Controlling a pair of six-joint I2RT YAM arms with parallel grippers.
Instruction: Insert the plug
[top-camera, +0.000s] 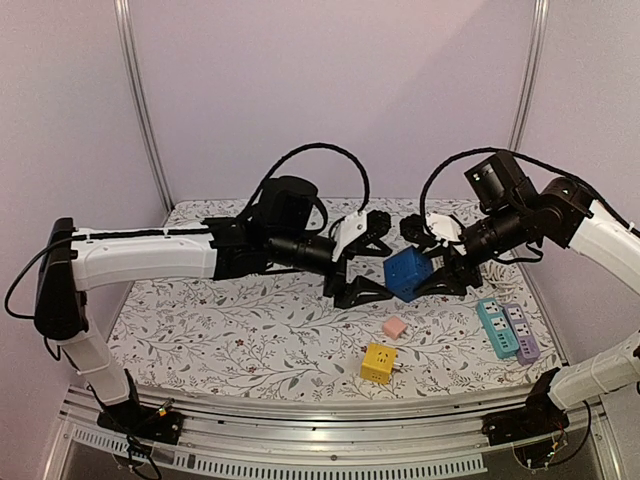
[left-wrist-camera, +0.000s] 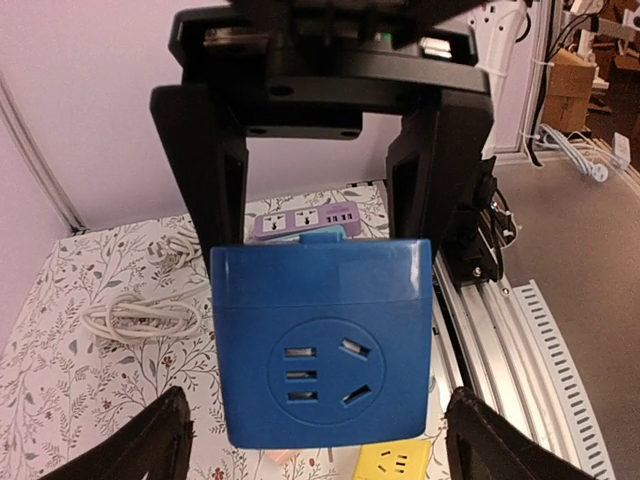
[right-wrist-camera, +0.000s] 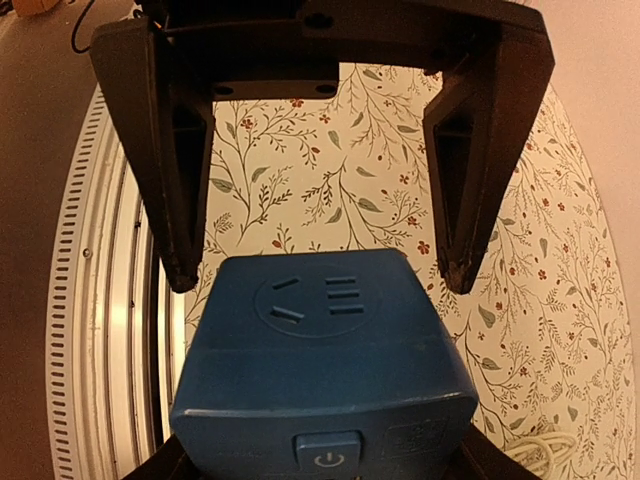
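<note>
Blue socket cube (top-camera: 408, 272) hangs above the table (top-camera: 250, 330), clamped in the right gripper (top-camera: 434, 268). Left gripper (top-camera: 380, 262) is released, its fingers (right-wrist-camera: 180, 200) standing wide at both sides of the cube.

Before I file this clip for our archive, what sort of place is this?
Probably a robot-lab test booth: plain panel walls, a floral-covered table on aluminium rails, and practice sockets like the blue socket cube.
</note>
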